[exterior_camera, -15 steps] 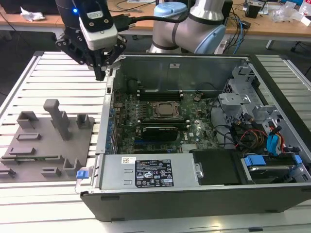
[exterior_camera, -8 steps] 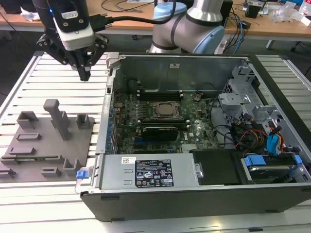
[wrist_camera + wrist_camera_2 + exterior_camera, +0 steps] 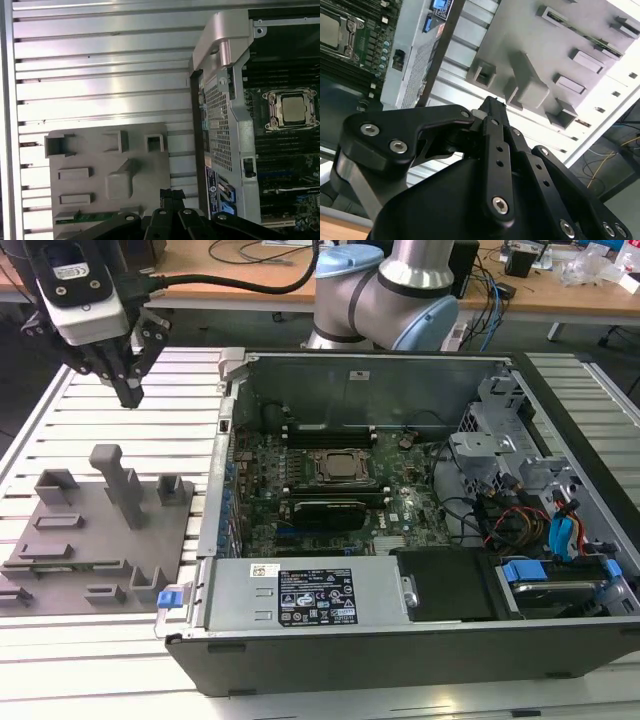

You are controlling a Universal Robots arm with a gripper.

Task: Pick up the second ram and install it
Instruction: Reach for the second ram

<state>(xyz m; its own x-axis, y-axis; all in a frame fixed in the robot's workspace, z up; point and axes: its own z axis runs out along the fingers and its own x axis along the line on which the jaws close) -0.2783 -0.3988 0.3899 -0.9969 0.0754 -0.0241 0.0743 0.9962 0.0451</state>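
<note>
The second ram [image 3: 89, 216] is a thin green stick lying in a long slot of the grey holder plate [image 3: 107, 175], seen in the first wrist view. My gripper [image 3: 130, 395] hangs high above the slatted table, beyond the far edge of the holder plate [image 3: 100, 530] and apart from it. Its black fingers meet at a point with nothing between them, so it is shut and empty. The closed fingertips also show in both wrist views [image 3: 492, 102] [image 3: 171, 192], pointing down toward the plate near its tall block [image 3: 525, 75].
An open computer case [image 3: 400, 640] lies to the exterior view's right of the plate, with its motherboard [image 3: 330, 480], processor socket [image 3: 293, 110] and black memory slots exposed. Drive cages and cables [image 3: 540, 520] fill its right end. A desk with cables stands behind.
</note>
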